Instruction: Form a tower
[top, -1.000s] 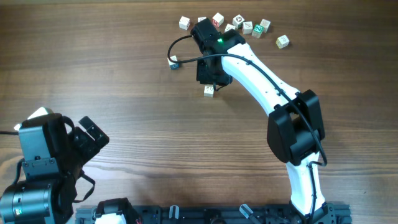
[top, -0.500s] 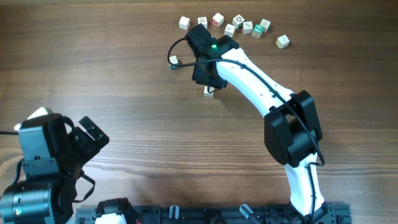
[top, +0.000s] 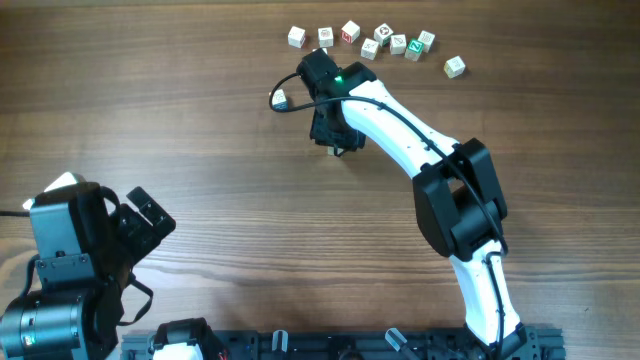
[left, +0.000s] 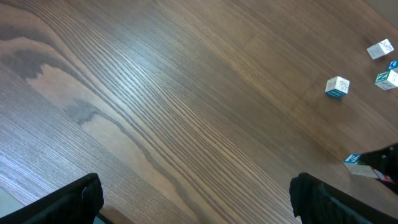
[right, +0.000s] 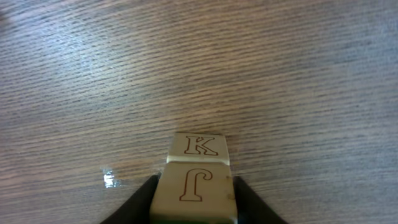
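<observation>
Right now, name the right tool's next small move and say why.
Probably open the right tool a little wider before lifting straight away. In the right wrist view its fingers flank the J cube, which seems to sit squarely against the K cube, edges in line. Whether the fingers touch the J cube is unclear, and any sideways pull could knock it off.

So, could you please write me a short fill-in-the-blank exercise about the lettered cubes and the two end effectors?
1. In the right wrist view, the near cube, flanked by the fingers of the right end effector, bears the letter ___.
2. The far cube, touching it just beyond, bears the letter ___.
3. The left end effector stands ___, with nothing between its fingers.
Missing words: J; K; open.
</observation>
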